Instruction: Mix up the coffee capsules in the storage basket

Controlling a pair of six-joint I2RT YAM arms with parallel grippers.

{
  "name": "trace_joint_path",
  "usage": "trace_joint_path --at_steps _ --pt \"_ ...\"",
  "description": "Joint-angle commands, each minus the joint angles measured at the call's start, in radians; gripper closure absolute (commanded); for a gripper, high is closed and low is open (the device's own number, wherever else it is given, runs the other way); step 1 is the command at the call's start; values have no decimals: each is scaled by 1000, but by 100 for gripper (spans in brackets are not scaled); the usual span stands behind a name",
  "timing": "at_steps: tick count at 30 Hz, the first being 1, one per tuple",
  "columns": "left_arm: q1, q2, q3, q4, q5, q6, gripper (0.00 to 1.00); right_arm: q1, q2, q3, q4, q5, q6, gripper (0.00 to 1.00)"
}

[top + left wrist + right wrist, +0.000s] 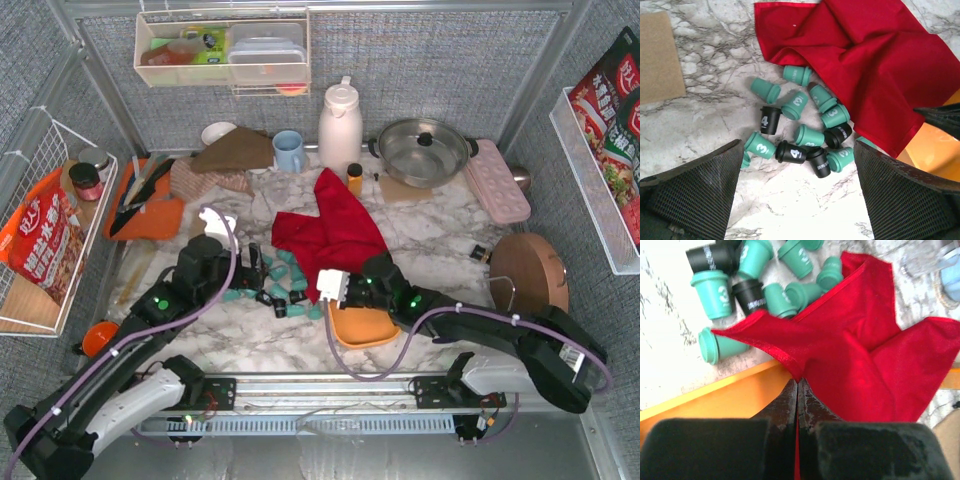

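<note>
Closest in, the right gripper [797, 386] has its two black fingers pressed together on a fold of the red fabric cloth [855, 350]. The pinch sits at the hem, where the cloth drapes over the shallow orange plastic storage basket [715, 402]. What shows of the basket's floor is bare.

Just past the basket's rim, the small cup-shaped coffee capsules [805, 130] lie tumbled in a loose heap on the white marble-patterned table [715, 100]. Several touch the cloth's edge and one is half under it. Above the heap hangs the left gripper [797, 150], its mesh-padded fingers wide apart with nothing between them.

The step in hand looks like clearing the cloth off the basket. It is best to raise the hem first, then carry it up and away from the heap towards the far right. That way the trailing fold neither sweeps capsules along nor tugs the light basket with it. The left arm should keep off until the cloth is clear.

Counted:
- One basket, one cloth, two grippers.
- Four black capsules.
- Nine teal capsules in plain sight.
- Perhaps a tenth teal one, mostly hidden beside the left finger.
</note>
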Motion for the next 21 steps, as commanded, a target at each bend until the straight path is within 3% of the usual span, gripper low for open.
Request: trace_joint_path --at_steps 1,6,12,21 --pt "0 24 20 51 49 23 1 0 -57 74 -163 23 27 100" --pt "-6 90 59 165 144 75 1 0 -81 191 -333 144 40 100" --pt "-16 207 96 349 247 185 1 -6 -65 305 -388 222 41 100" --pt "-16 283 -30 661 386 335 1 -26 -72 397 -405 182 45 100"
